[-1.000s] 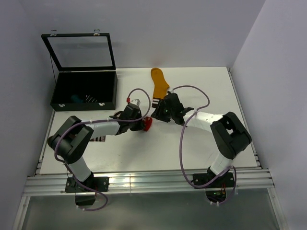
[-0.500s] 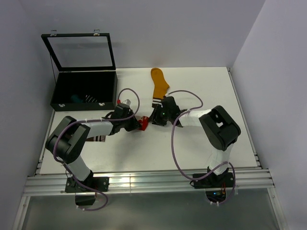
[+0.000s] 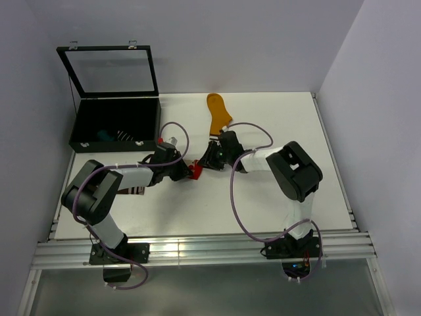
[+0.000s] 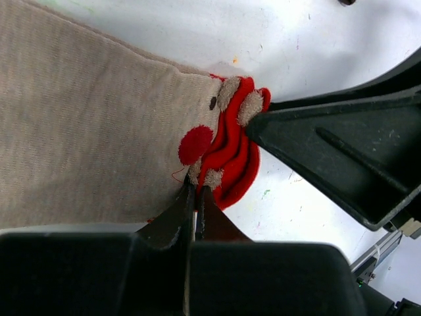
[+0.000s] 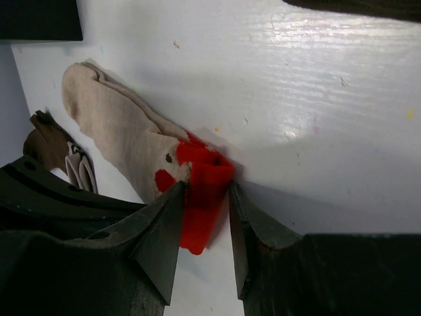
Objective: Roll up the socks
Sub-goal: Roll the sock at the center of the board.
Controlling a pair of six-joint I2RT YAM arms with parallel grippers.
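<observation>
Barely begun, the beige sock (image 5: 118, 139) lies flat on the table (image 3: 296, 131), left gripper (image 4: 195, 195) clenched on its red end, right gripper (image 5: 206, 191) bracketing it, perhaps gripping, and the mustard sock (image 3: 218, 112) unrolled behind.

ROBOTICS LAB: A left arm (image 3: 99, 192) and a right arm (image 3: 296, 172), trailing purple cables (image 3: 231, 192), are standing bolted to an aluminium rail (image 3: 210, 250) at the edge of a white surface (image 3: 299, 118), while plain pale walls (image 3: 230, 46) are boxing the cell in.
</observation>
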